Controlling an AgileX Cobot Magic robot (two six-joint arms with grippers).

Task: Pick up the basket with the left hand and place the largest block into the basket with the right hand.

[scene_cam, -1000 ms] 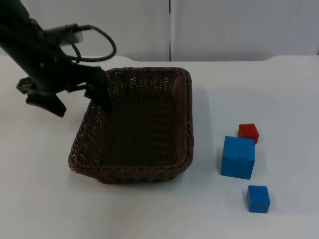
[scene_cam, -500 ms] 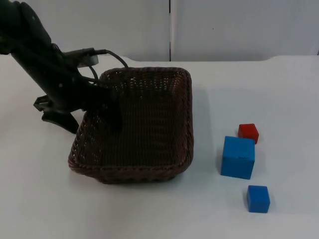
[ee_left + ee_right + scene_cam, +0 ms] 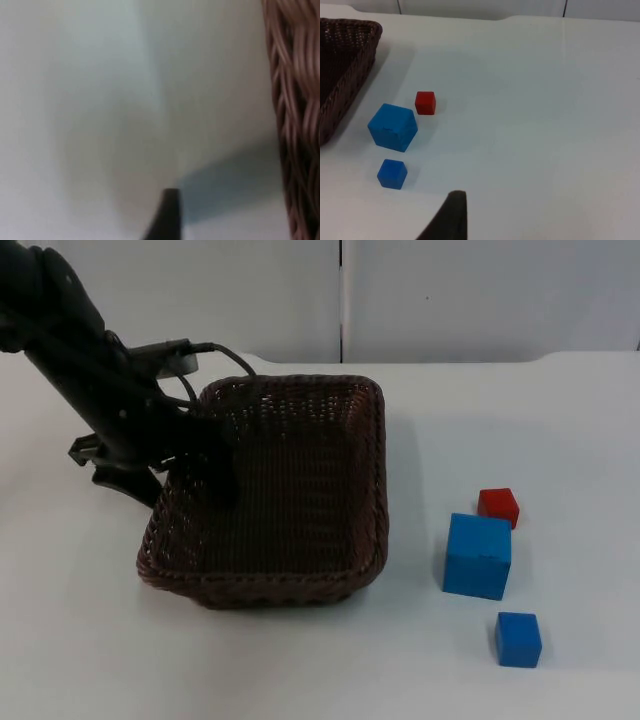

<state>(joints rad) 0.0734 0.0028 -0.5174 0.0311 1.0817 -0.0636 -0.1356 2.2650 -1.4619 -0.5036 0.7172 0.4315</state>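
The dark brown rectangular wicker basket (image 3: 275, 490) sits flat on the white table top (image 3: 480, 410), left of centre in the top view. The left gripper (image 3: 180, 470) is at its left wall, one black finger (image 3: 215, 465) down inside the basket and the other outside it, so the jaws straddle the woven rim — they look set around the wall, though whether they actually pinch it cannot be told. In the left wrist view the wicker wall (image 3: 295, 115) runs just beside a black fingertip (image 3: 167, 212) that stands over bare table.

The largest block, a big blue cube (image 3: 478, 555), stands on the table well to the right of the basket. A small red cube (image 3: 498, 506) lies just beside its far corner, and a small blue cube (image 3: 518, 639) lies near its front — all three apart from the basket.

The right arm waits off the table scene; its wrist view looks over the three cubes (image 3: 393, 127) and the basket's corner (image 3: 345, 65), with one black fingertip (image 3: 451, 217) of the right gripper showing, too little to tell how far it is open.
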